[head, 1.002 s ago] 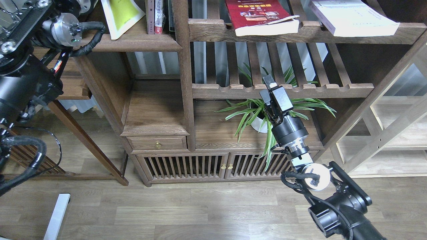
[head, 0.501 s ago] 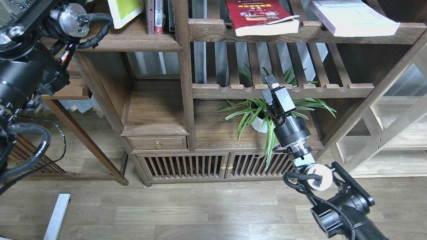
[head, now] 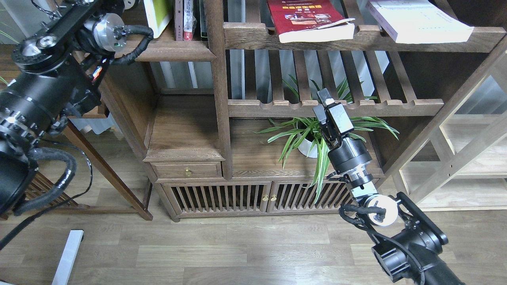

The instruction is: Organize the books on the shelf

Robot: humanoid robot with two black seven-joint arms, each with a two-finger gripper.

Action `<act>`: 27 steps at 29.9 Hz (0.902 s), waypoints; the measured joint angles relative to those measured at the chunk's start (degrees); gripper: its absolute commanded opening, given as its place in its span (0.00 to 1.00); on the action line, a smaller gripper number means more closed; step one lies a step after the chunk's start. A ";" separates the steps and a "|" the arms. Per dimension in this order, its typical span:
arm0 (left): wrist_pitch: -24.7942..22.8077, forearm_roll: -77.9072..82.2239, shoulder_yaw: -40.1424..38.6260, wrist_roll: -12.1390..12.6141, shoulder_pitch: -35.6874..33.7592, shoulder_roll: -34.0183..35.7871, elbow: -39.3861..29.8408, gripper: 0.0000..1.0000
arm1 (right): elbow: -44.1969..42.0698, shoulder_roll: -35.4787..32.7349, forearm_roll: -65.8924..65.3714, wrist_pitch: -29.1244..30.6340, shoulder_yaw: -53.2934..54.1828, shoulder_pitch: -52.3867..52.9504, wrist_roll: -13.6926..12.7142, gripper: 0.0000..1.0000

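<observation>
Books are spread over the top of the dark bookcase. The yellow-green book [head: 158,14] stands near upright at the top left, on the solid shelf [head: 174,50] with the rounded front edge; only its lower part is in view, a lime cover with a pale edge, and its top is cut off by the frame. Just to its right stand some thin volumes [head: 186,19] with pink and red spines. Right of the upright post, the red book [head: 309,18] lies flat on a slatted rack [head: 356,37], its cover showing gold lettering and a row of small photos, its white page block jutting over the front rail. Further right on the same rack lies the thick white book [head: 416,19], pale lavender on top, set at an angle with a corner past the rail.

The left arm reaches up along the left edge, its wrist joint [head: 105,29] just beside the yellow-green book — its fingers lie beyond the top of the frame, so their state is unknown. The right gripper [head: 325,97] points up in front of the lower scalloped rail, touching nothing; it is seen end-on and I cannot tell how far its fingers are apart. Behind it sits a potted spider plant [head: 309,136] in a white pot.
</observation>
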 measured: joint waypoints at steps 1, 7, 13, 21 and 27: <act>0.00 -0.23 0.28 -0.27 0.00 -0.15 0.00 0.33 | 0.00 -0.07 0.00 0.00 0.02 0.00 0.00 0.96; 0.13 -0.63 1.20 -0.76 -0.01 -1.19 0.00 0.40 | 0.00 -0.18 0.00 0.00 0.03 0.00 0.00 0.96; 0.38 -0.70 1.25 -0.61 -1.16 -1.90 -0.07 0.48 | 0.00 -0.54 0.00 0.01 -0.02 0.00 0.00 0.96; 0.53 -0.70 1.25 -0.32 -2.58 -2.39 -0.31 0.62 | 0.00 -0.88 0.00 0.01 0.06 -0.24 0.00 0.96; 0.70 -0.68 1.25 -0.32 -2.81 -2.30 -0.45 0.75 | 0.00 -1.01 0.00 0.01 0.40 -0.39 0.00 0.96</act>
